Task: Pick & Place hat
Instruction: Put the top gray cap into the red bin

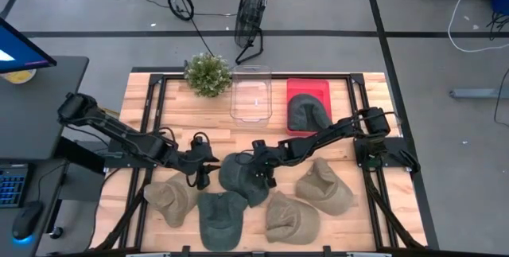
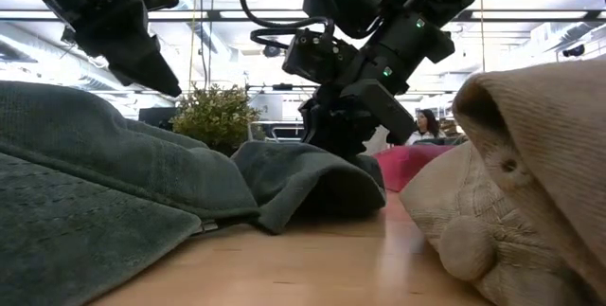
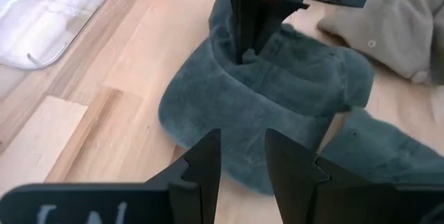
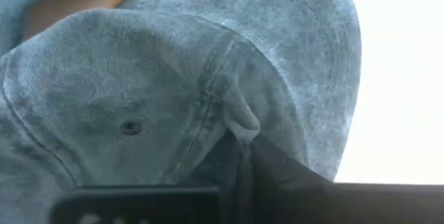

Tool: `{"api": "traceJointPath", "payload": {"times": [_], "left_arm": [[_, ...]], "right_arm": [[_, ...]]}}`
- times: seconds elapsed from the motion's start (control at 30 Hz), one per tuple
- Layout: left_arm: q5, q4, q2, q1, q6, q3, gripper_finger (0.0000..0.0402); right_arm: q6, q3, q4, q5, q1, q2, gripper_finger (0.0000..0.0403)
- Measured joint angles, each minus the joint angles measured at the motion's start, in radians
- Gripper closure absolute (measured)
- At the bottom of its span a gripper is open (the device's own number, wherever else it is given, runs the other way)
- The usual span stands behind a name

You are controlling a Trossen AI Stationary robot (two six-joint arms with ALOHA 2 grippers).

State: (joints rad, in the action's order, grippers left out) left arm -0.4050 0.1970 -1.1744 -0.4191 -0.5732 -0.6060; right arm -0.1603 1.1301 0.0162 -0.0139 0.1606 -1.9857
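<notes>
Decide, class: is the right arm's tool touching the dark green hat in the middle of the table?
Touching. In the left wrist view the right tool pinches a fold of the dark green hat; the right wrist view shows the fabric between its fingers.

A small green plant is sitting at the table's far edge. A clear bin is lying beside it. A black fan is standing on the floor behind them.
</notes>
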Motion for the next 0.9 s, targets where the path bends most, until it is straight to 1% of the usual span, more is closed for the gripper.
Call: {"api": "traceJointPath", "payload": {"times": [0.13,0.2,0.3,0.37,0.43,0.57,0.7,0.8,0.9], "left_arm": [[-0.003,-0.014,0.0,0.001,-0.021,0.0,0.0285],[-0.005,-0.014,0.0,0.001,-0.038,0.0,0.0285],[-0.005,-0.013,0.0,0.0,-0.046,0.0,0.0285],[-0.004,-0.012,0.0,0.0,-0.045,0.0,0.0285],[-0.005,-0.014,0.0,0.0,-0.046,0.0,0.0285],[-0.004,-0.016,0.0,0.0,-0.046,0.0,0.0285],[-0.009,-0.016,0.0,0.0,-0.045,0.0,0.0285],[-0.012,-0.016,0.0,0.0,-0.044,0.0,0.0285],[-0.014,-0.016,0.0,0.0,-0.044,0.0,0.0285]], "right_arm": [[0.084,0.001,0.025,-0.002,0.007,0.036,0.0382],[0.132,0.001,0.05,-0.036,0.015,0.084,0.0388],[0.159,0.004,0.139,-0.136,0.028,0.182,0.0396],[0.195,0.004,0.215,-0.236,0.039,0.256,0.0395],[0.265,0.004,0.316,-0.351,0.048,0.343,0.0394],[0.465,0.005,0.572,-0.587,0.051,0.502,0.0394],[0.697,0.005,0.838,-0.789,0.039,0.613,0.0394],[0.914,0.005,1.034,-0.885,0.015,0.657,0.0394],[1.15,0.005,1.204,-0.91,-0.024,0.671,0.0394]]}}
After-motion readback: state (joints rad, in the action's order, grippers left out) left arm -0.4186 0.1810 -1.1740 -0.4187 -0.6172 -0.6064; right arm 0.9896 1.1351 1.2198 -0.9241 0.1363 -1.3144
